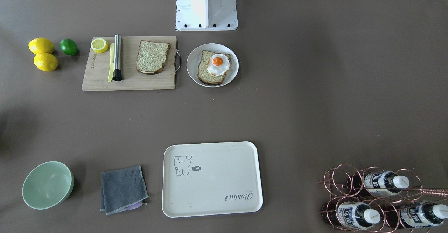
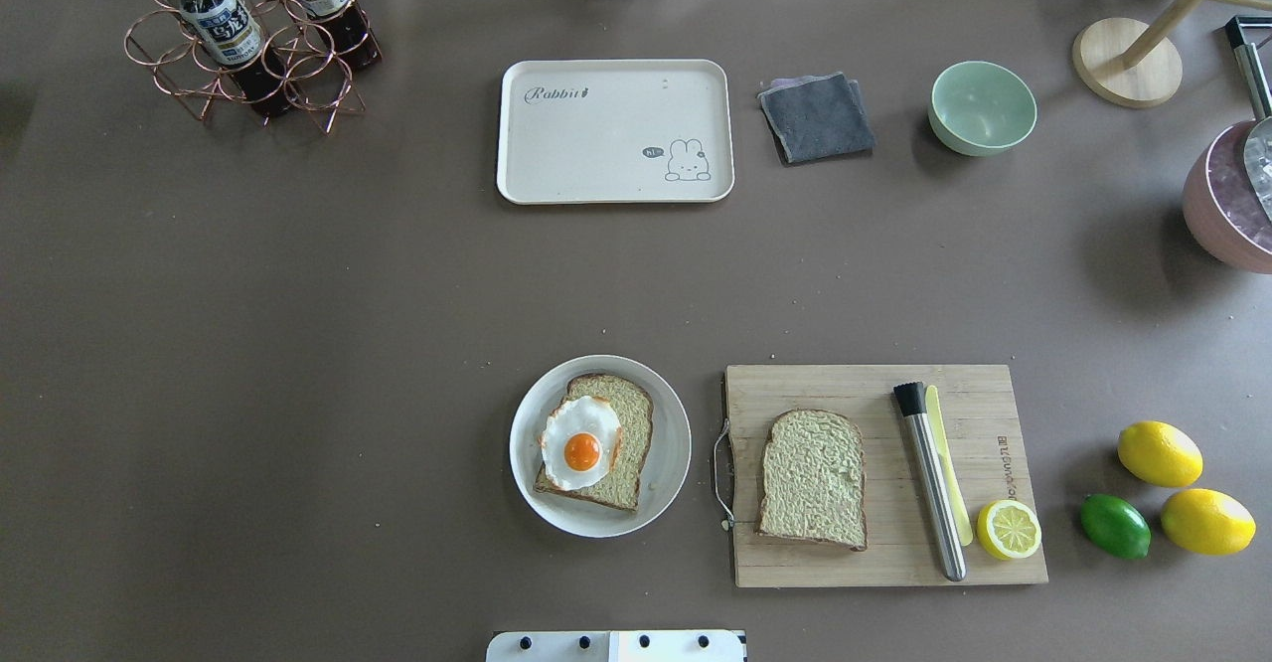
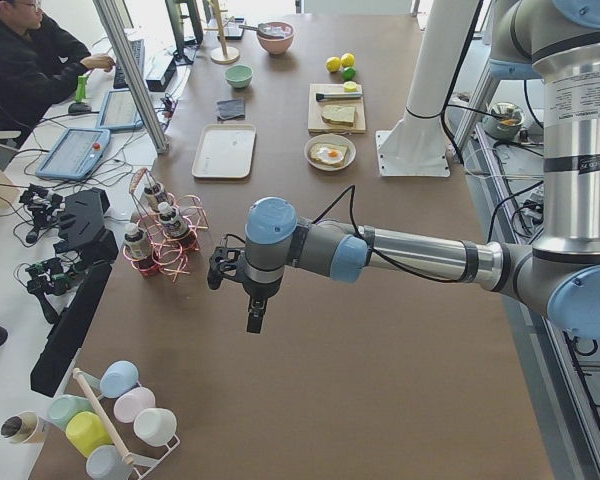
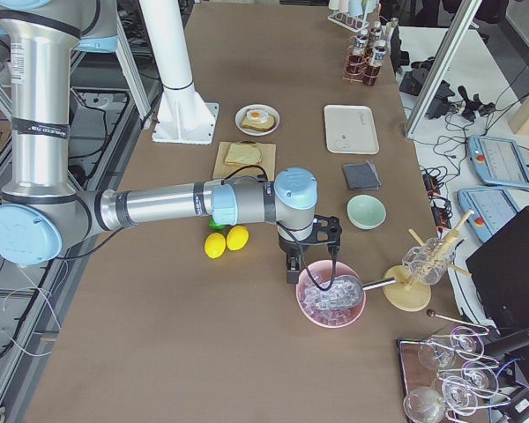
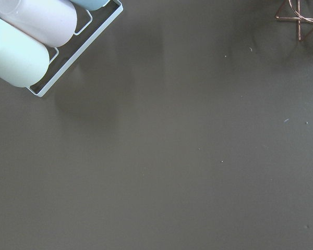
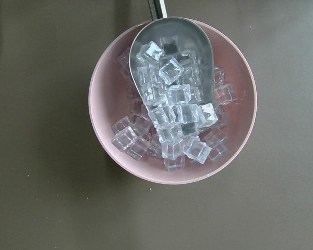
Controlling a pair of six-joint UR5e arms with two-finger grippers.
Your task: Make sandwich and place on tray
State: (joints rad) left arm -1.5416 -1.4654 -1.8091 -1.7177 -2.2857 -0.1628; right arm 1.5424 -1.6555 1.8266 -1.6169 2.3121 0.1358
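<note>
Sandwich (image 2: 594, 443) lies unbuilt near the robot-side edge, with the egg-topped slice on the plate (image 2: 671, 443) and the second slice (image 2: 813, 478) on the board (image 2: 855, 563). The tray (image 2: 596, 145) is near the far edge. The bread looks light and soft, so pinch it at the crust. I cannot tell whether the left gripper (image 3: 254, 320) or right gripper (image 4: 293, 271) is open or closed.

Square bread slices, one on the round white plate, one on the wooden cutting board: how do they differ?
The plate slice lies under a white fried egg on the round white plate; the board slice lies bare on the wooden cutting board. The plate slice sits skewed, the board slice straighter. Both have brown crusts.
</note>
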